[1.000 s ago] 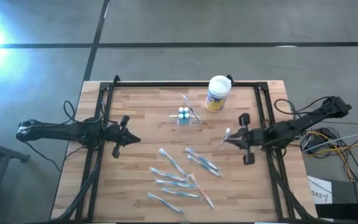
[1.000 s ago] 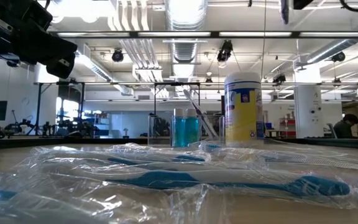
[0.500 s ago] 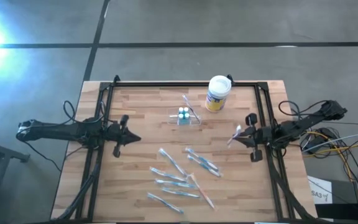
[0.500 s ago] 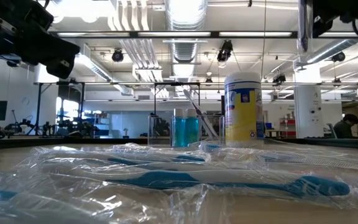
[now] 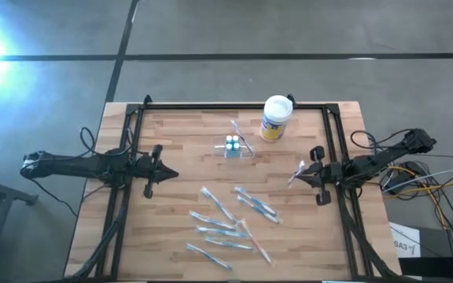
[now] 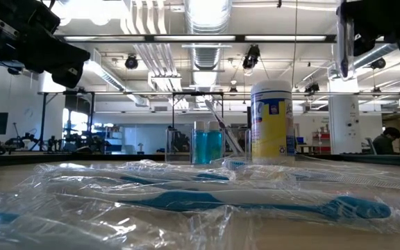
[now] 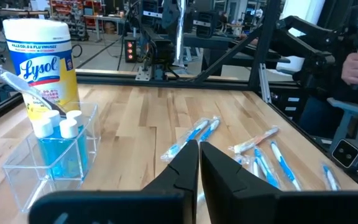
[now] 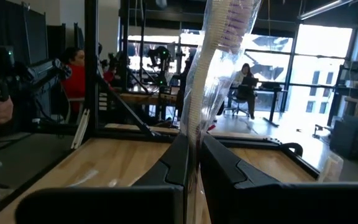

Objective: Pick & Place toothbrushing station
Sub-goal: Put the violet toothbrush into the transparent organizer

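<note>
**A:** Where do you stand?

**B:** Your right gripper [image 5: 300, 174] has its fingers clamped on a wrapped toothbrush [image 8: 213, 68], held upright above the right side of the surface [image 5: 179, 157]. The toothbrushing station [image 5: 233, 147] sits mid-surface toward the far edge, beside the canister [image 5: 275, 118], and it already carries small white-capped bottles of blue liquid and one brush leaning in it.

**A:** And the left?

**B:** Your left gripper [image 5: 166, 174] waits over the left side, fingers pressed together on nothing.

**A:** What remains?

**B:** I'd say plenty: this brush isn't delivered yet, and several wrapped toothbrushes [image 5: 230, 224] lie loose on the near half.
</note>
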You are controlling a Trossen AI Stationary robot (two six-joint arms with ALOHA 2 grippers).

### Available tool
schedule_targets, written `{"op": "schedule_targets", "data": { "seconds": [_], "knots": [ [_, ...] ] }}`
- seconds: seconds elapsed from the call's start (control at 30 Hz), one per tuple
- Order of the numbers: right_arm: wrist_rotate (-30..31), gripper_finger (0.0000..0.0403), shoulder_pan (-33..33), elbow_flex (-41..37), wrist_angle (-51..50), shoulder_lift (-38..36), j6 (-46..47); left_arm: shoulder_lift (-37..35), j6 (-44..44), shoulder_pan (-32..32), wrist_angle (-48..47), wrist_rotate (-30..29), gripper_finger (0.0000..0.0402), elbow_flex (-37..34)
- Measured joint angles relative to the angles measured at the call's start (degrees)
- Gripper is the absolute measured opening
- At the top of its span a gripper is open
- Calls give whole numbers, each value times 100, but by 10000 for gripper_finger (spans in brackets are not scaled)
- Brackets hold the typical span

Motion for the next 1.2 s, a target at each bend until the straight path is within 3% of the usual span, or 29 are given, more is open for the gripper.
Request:
{"op": "schedule_targets", "data": {
  "seconds": [0.27, 0.83, 1.0, 1.2],
  "knots": [
    [26, 20, -4, -311, 432, -1, -30, 0, 51, -1, -32, -36, 21, 0],
    [511, 20, -49, -149, 638, -147, -5, 0, 215, 0, -115, -25, 16, 0],
    [772, 20, -186, 627, 527, 452, -22, 0, 251, -1, -113, -34, 11, 0],
    [916, 20, -495, 2045, -150, 2048, -30, 0, 254, -1, -106, -36, 12, 0]
  ]
}}
